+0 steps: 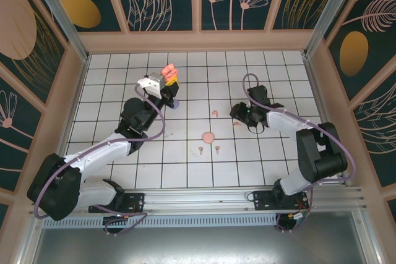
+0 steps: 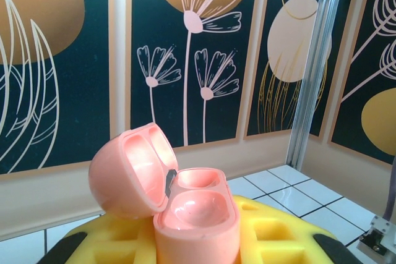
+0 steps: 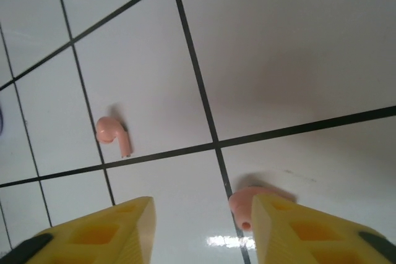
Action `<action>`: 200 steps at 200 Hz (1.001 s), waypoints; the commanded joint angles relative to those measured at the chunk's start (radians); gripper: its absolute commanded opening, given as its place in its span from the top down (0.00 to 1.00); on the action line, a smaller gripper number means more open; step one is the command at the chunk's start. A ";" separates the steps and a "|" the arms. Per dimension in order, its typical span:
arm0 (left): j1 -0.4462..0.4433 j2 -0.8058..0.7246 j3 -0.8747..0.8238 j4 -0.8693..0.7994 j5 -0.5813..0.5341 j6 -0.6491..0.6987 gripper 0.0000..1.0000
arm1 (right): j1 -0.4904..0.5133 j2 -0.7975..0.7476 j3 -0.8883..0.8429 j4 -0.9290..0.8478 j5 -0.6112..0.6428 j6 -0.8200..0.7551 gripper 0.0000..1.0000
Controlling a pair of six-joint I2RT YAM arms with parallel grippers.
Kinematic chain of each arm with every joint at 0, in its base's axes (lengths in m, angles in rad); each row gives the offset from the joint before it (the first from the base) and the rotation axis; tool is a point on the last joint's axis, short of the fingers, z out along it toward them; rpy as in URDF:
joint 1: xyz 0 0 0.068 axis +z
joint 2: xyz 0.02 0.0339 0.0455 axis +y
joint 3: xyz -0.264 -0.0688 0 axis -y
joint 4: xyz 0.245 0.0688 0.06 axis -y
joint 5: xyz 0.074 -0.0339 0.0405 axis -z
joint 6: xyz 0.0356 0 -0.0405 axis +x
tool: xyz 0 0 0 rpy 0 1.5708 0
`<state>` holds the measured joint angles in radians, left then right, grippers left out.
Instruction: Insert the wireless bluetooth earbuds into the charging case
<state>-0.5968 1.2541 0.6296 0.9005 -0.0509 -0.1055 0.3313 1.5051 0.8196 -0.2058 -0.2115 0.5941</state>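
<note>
The left gripper [image 2: 197, 243] was clamped on the base of a coral-pink charging case [image 2: 195, 205], with its yellow fingers [image 2: 278, 233] pressed against either side. The case sat upright in that grip, its lid swung open to the left and the two moulded wells of the base facing up. In the top view this arm reached toward the far left part of the white tiled table [image 1: 278, 78]. A lilac round thing [image 1: 174, 104] lay just near of the gripper, partly hidden by the arm.

The right gripper [image 3: 204, 230] pointed down at the tiles on the right side of the table, with its two yellow fingers standing apart. A coral-pink earbud [image 3: 242, 201] lay on the tile between them, right against the inner edge of one finger. It could not be told whether the earbud and finger touched. A second coral-pink earbud [image 3: 112, 134] lay apart on the next tile, to the left of the gripper in the scene.

Nearer the arms' bases, around the middle of the table, rested a closed pale pink round case [image 1: 208, 136]. Two pale pink earbuds [image 1: 200, 150] lay just near of it, a little apart from each other.
</note>
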 commanded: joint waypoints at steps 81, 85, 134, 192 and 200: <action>-0.008 -0.018 -0.005 0.009 0.006 0.012 1.00 | 0.014 -0.040 -0.122 -0.028 -0.095 -0.013 1.00; -0.007 -0.017 -0.005 0.009 0.006 0.012 1.00 | 0.015 -0.035 -0.123 -0.025 -0.095 -0.012 1.00; -0.007 -0.013 -0.007 0.011 0.001 0.016 1.00 | 0.012 0.032 -0.090 -0.018 -0.072 -0.023 1.00; -0.008 -0.001 -0.005 0.014 0.002 0.018 1.00 | -0.024 0.092 -0.004 -0.039 -0.055 -0.041 1.00; -0.007 -0.001 -0.004 0.014 0.002 0.017 1.00 | -0.030 0.098 0.017 -0.049 -0.047 -0.046 1.00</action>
<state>-0.5968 1.2518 0.6296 0.8997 -0.0509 -0.1055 0.3210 1.5829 0.7670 -0.2359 -0.2817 0.5781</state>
